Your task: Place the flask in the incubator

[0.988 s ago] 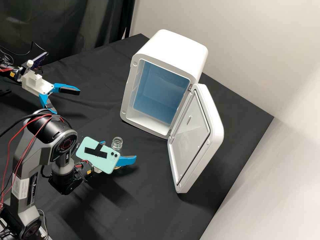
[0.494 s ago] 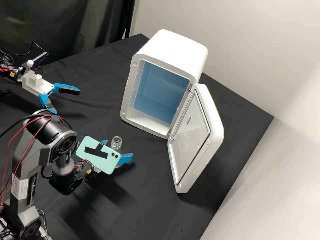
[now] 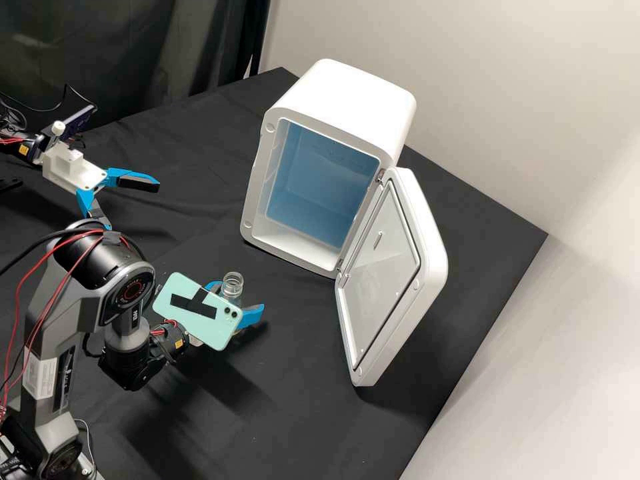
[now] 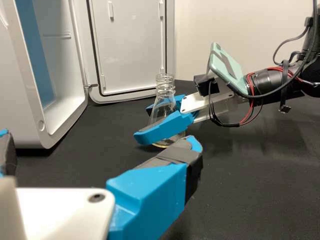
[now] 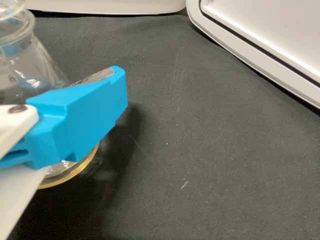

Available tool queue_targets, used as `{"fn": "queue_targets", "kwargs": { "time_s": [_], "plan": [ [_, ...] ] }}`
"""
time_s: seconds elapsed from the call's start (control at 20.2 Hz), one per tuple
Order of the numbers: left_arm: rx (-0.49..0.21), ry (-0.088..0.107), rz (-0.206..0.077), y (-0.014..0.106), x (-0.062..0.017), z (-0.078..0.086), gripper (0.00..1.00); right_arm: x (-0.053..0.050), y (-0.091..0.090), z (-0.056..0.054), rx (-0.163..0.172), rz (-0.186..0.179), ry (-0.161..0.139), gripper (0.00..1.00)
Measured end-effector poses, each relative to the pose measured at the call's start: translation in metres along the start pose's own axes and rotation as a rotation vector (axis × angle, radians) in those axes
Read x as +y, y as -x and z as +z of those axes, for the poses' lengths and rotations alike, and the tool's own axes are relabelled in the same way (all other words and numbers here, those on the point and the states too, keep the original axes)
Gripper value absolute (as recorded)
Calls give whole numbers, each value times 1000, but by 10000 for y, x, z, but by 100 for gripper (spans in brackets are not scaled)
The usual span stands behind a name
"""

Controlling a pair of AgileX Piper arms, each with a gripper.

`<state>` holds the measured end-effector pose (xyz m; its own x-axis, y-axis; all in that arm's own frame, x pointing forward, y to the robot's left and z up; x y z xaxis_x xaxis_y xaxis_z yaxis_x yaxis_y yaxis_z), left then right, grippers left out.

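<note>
Right tool [image 3: 235, 298] has narrowed, now pinching the Erlenmeyer flask [image 3: 233, 285] low for lifting toward the open incubator [image 3: 333, 100]; left tool [image 3: 130, 199] spread, idle.

flask [image 3: 232, 285]: lower body hidden behind mint phone [image 3: 197, 309] | right wrist view: flask cut by frame edge

Flask [image 3: 232, 287] upright before the open incubator [image 3: 333, 107]
Clear glass, standing on the black worktop [image 3: 300, 400]; the incubator is white, blue inside, its door swung wide.
</note>
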<state>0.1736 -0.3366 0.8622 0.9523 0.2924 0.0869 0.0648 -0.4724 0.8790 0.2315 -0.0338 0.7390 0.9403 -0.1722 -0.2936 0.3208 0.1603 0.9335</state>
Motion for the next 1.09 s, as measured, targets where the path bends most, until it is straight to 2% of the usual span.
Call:
{"fn": "queue_targets", "kwargs": {
  "time_s": [0.79, 1.09],
  "plan": [
    [0, 0, 0, 0, 0, 0, 100, 0, 0, 0, 0, 0, -11, 0],
    [0, 0, 0, 0, 0, 0, 100, 33, 19, -25, 10, 12, -11, 0]
  ]
}}
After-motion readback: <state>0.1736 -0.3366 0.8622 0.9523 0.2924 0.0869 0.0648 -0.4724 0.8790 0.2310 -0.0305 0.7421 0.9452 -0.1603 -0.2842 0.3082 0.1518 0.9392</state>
